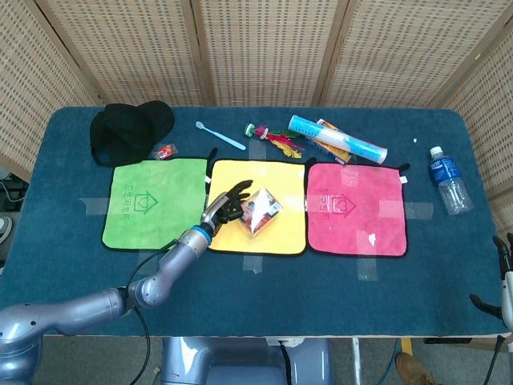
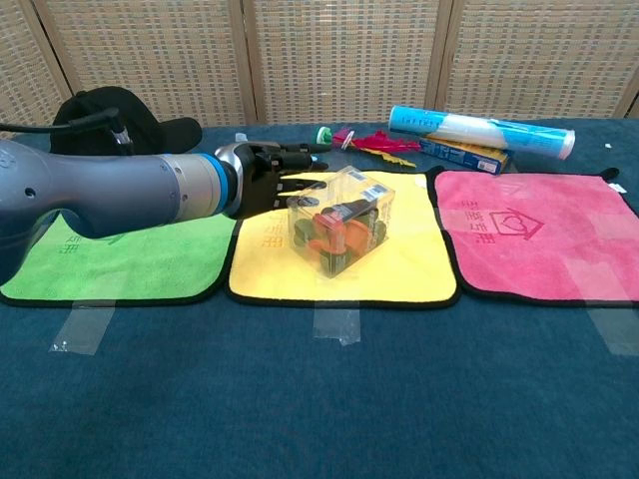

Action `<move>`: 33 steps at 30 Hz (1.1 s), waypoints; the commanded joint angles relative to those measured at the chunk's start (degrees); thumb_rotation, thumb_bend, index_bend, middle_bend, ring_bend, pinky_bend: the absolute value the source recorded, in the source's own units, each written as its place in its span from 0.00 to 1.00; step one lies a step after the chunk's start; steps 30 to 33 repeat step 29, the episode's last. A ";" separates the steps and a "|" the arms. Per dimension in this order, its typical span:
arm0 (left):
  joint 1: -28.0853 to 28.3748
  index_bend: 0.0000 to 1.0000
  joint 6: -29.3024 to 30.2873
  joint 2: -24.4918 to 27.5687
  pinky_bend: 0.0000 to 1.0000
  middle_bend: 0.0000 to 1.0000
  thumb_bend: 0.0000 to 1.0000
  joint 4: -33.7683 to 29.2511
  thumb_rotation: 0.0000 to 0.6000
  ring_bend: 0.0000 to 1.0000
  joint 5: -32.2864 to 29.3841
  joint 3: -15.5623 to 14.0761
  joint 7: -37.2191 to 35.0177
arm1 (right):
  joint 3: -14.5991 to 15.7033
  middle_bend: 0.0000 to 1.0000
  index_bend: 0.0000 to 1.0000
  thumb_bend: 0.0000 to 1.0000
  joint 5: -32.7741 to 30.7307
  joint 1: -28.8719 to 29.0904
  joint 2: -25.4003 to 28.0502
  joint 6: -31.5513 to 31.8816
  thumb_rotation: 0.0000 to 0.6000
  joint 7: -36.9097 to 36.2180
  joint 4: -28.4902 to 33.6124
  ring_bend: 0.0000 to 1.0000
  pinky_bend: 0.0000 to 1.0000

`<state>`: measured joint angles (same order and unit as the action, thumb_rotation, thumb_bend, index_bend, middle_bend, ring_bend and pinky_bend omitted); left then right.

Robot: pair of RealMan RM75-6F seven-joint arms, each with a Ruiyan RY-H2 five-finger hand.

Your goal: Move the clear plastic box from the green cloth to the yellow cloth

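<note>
Head view shows the left robot hand (image 1: 228, 202) reaching from the lower left across to the square yellow cloth (image 1: 282, 233), where it grips the clear plastic box (image 1: 261, 210) with orange and dark contents from the box's left side. The chest view suggests the clear plastic box (image 2: 339, 233) sits low over the middle of the yellow cloth (image 2: 419, 269), tilted a little; whether its base touches the fabric cannot be told. The left robot hand's (image 2: 268, 180) dark fingers are at the box's far-left side, probably so the box can be set down flat without the arm crossing it. The square green cloth (image 1: 136, 216) beside it now carries nothing, so the transfer looks nearly finished, with only release left. The right robot hand (image 1: 503, 281) shows only at the frame's lower right edge, away from the bench (image 1: 264, 297); it is open and empty.
</note>
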<state>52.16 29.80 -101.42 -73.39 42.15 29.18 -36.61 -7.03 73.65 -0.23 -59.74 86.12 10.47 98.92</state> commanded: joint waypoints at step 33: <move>-37.88 0.00 52.33 35.38 0.00 0.00 0.00 -20.44 1.00 0.00 32.21 -24.81 37.41 | 1.16 0.00 0.00 0.00 4.37 -0.33 0.65 0.58 1.00 -5.52 -1.12 0.00 0.00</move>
